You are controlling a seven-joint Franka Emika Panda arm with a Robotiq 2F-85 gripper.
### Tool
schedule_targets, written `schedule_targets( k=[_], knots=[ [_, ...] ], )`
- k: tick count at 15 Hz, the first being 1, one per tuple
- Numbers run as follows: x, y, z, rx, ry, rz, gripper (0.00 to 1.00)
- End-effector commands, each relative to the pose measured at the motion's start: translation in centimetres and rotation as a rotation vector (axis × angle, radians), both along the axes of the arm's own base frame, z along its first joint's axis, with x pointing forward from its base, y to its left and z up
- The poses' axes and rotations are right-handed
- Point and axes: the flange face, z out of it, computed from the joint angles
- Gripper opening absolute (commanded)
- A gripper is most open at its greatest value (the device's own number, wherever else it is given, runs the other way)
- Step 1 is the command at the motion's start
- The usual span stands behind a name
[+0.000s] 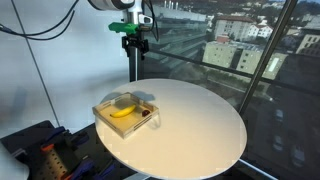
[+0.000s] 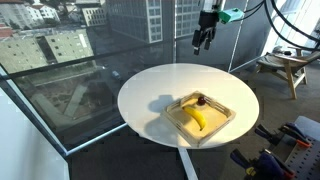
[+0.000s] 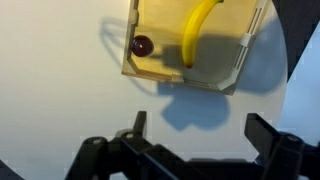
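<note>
With fingers [image 3: 262,132] wide apart and empty, the gripper [image 1: 133,38] hangs high above the table [image 1: 200,130], while the banana [image 3: 197,30] lies in the wooden tray [image 3: 180,80] beside a small dark fruit [image 3: 142,45]; it seems light, soft and easily bruised, best taken gently across its middle.

The tray [image 3: 180,80], at the top of the wrist view, looks like pale raw wood, matt, with thin plywood-like walls. Inside it, the banana [image 3: 195,35] has smooth, faintly waxy yellow skin, and the small dark fruit [image 3: 142,46] is glossy with a tiny highlight. The round table [image 1: 195,130] has a smooth, matt off-white top. The gripper [image 3: 195,125], along the bottom edge, looks matt black; plastic or metal, I cannot tell. The window glass [image 2: 60,60] at upper left is glossy.
</note>
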Motion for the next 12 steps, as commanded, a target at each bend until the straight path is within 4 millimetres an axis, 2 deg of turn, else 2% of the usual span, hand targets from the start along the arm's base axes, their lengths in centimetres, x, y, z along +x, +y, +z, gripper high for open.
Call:
schedule_targets(
  k=[1, 12],
  knots=[
    [-1.3, 0.5, -0.1, 0.024, 0.001, -0.018, 1.00],
    [-1.7, 2.5, -3.3, 0.030, -0.013, 0.032, 1.00]
  ],
)
